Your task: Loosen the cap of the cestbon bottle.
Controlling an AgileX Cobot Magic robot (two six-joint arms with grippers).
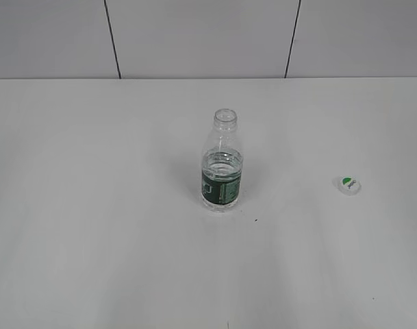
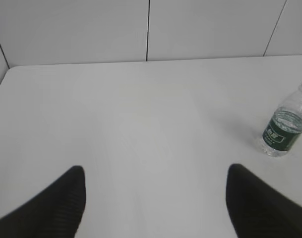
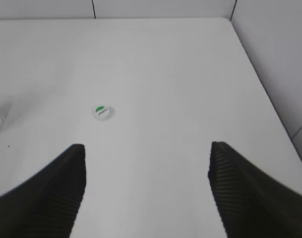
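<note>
The cestbon bottle (image 1: 222, 168) stands upright in the middle of the white table, clear plastic with a dark green label band, and its neck is uncapped. The same bottle (image 2: 285, 124) shows at the right edge of the left wrist view. The white cap (image 1: 348, 184) with a green mark lies flat on the table well to the bottle's right, and the cap (image 3: 103, 112) also appears in the right wrist view. My left gripper (image 2: 155, 171) is open over bare table, far left of the bottle. My right gripper (image 3: 147, 148) is open and empty, short of the cap. Neither arm shows in the exterior view.
The white table (image 1: 92, 226) runs back to a panelled grey wall (image 1: 194, 34). Its right edge meets a side wall (image 3: 274, 59) in the right wrist view. A tiny dark speck (image 1: 256, 220) lies near the bottle's base.
</note>
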